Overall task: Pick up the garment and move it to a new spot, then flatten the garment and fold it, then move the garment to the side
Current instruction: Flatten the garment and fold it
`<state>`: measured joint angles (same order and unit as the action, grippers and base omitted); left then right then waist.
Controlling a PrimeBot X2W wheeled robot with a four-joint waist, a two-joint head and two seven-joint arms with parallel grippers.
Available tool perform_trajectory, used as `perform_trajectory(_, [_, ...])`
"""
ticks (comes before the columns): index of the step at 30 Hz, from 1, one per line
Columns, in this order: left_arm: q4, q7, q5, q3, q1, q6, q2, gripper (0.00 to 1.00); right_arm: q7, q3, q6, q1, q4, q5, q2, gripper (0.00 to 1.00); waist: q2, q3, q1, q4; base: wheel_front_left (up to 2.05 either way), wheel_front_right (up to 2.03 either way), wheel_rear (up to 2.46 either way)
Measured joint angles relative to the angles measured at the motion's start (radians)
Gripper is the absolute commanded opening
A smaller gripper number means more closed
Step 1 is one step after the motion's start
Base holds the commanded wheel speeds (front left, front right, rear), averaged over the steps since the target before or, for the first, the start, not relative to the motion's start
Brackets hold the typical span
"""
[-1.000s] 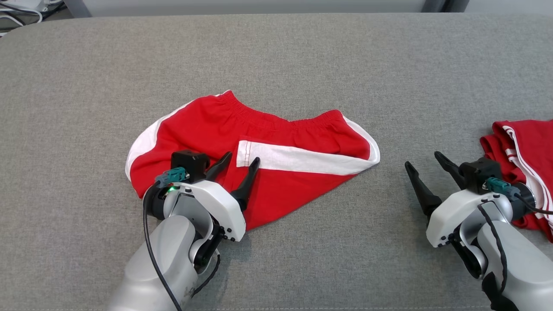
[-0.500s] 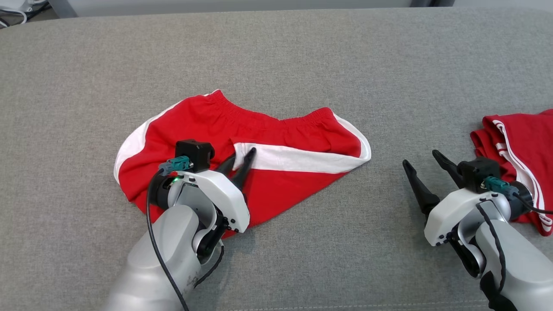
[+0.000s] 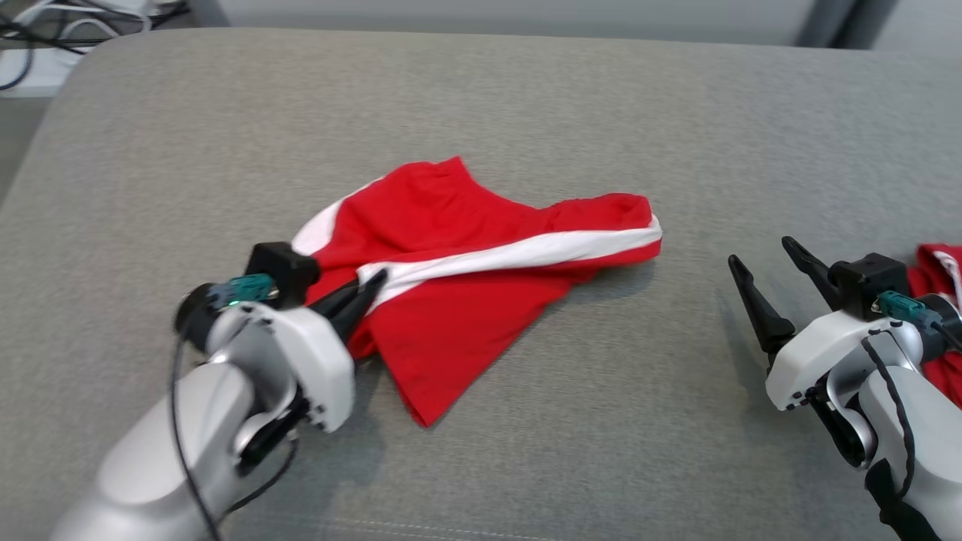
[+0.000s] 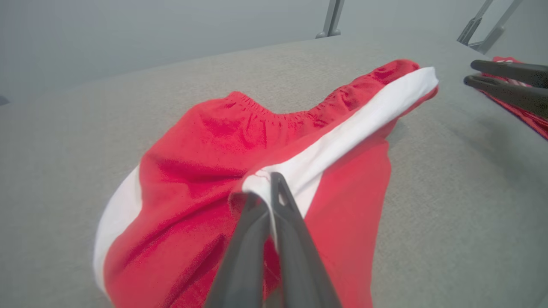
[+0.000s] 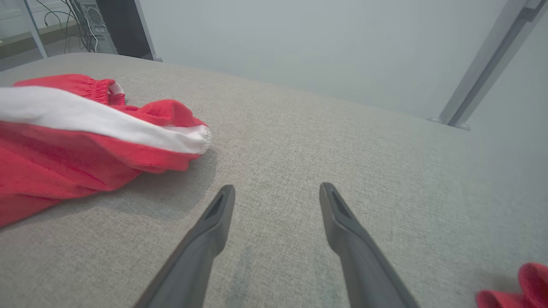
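Observation:
The garment (image 3: 481, 270) is a pair of red shorts with white side stripes, lying partly bunched in the middle of the grey padded table (image 3: 526, 98). My left gripper (image 3: 373, 279) is shut on the end of a white stripe at the garment's near left, and the stripe runs taut from it toward the right. In the left wrist view the two fingers pinch that white hem (image 4: 261, 184). My right gripper (image 3: 759, 254) stands open above the bare table to the right of the garment (image 5: 85, 128), nothing between its fingers (image 5: 222, 209).
A second red and white cloth (image 3: 936, 300) lies at the table's right edge, behind my right wrist, and it shows at the edge of both wrist views (image 4: 520, 102) (image 5: 524, 288). Cables (image 3: 68, 22) lie on the floor beyond the far left corner. Metal frame legs (image 5: 483, 64) stand behind the table.
My left gripper has shut on the white stripe's end and pulled it leftward, stretching and bunching the garment. The head camera has also shifted. The right gripper stays open.

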<state>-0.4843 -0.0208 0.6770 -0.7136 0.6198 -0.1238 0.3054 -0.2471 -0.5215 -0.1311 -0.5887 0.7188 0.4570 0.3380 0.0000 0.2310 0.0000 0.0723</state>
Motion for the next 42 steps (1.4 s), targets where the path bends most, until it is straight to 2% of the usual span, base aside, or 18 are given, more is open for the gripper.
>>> perform_trajectory(5, [0.212,-0.141,0.027,0.025,-0.105,0.027,0.19,0.0,0.002,-0.022,0.0,-0.002,-0.025,0.01,0.007,1.0,0.0,-0.015,0.0,0.079,0.0,0.0,0.0])
perform_trajectory(8, [0.307,-0.176,0.062,0.053,-0.171,0.069,0.249,0.0,0.015,-0.066,0.0,-0.013,-0.044,0.02,0.01,1.0,0.0,-0.02,0.0,0.118,0.0,0.0,0.0])
perform_trajectory(10, [0.352,-0.18,0.072,0.069,-0.213,0.108,0.265,0.0,0.03,-0.096,0.0,-0.023,-0.065,0.032,0.015,1.0,0.0,-0.019,0.0,0.137,0.0,0.0,0.0])
perform_trajectory(17, [0.39,-0.143,0.108,0.089,-0.274,0.151,0.248,0.0,0.094,-0.276,0.0,-0.031,-0.162,0.124,0.091,1.0,0.0,-0.001,0.0,0.171,0.0,0.0,0.0])
perform_trajectory(19, [0.379,-0.122,0.108,0.097,-0.274,0.158,0.239,0.0,0.105,-0.349,0.0,-0.036,-0.208,0.172,0.149,1.0,0.0,0.001,0.0,0.17,0.0,0.0,0.0])
perform_trajectory(23, [0.36,-0.099,0.108,0.116,-0.274,0.169,0.238,0.0,0.106,-0.433,0.0,-0.04,-0.275,0.233,0.226,1.0,0.0,0.001,0.0,0.161,0.0,0.0,0.0])
perform_trajectory(28, [0.342,-0.084,0.108,0.127,-0.274,0.17,0.244,0.0,0.106,-0.551,0.0,-0.07,-0.352,0.296,0.295,1.0,0.0,-0.003,0.0,0.156,0.0,0.0,0.0])
perform_trajectory(36, [0.322,-0.08,0.117,0.129,-0.274,0.169,0.232,0.0,0.111,-0.71,0.0,-0.166,-0.366,0.358,0.33,1.0,0.0,0.0,0.0,0.176,0.0,0.0,0.0])
perform_trajectory(42, [0.308,-0.071,0.117,0.116,-0.273,0.161,0.214,0.0,0.134,-0.753,0.0,-0.206,-0.352,0.366,0.329,1.0,0.0,0.004,0.0,0.203,0.0,0.0,0.0])
